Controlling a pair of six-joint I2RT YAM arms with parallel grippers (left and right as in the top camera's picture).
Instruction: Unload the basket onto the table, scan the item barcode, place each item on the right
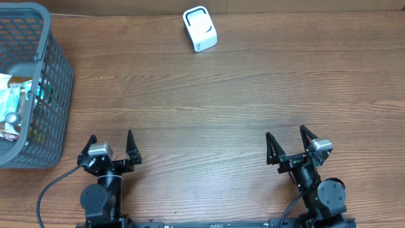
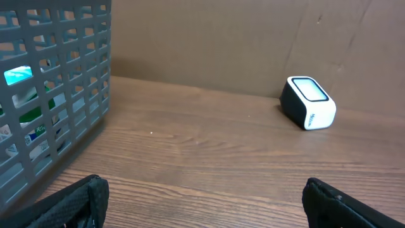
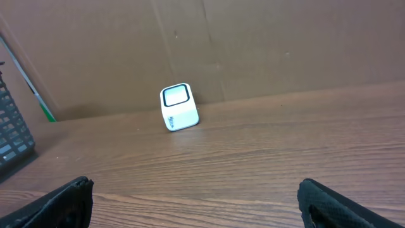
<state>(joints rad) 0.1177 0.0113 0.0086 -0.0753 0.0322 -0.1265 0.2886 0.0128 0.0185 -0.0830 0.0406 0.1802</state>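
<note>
Left gripper [image 1: 111, 136], right gripper [image 1: 285, 132] agape; one scanner [image 1: 200, 28], one basket [image 1: 60, 76].

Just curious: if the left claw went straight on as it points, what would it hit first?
Probably the brown wall: the left claw points over bare table, between the grey basket and the white scanner; depth is unclear.

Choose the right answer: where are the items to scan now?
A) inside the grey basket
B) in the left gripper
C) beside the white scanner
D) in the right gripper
A: the packaged items lie inside the grey basket, and the left gripper and the right gripper are both open and empty.
</note>
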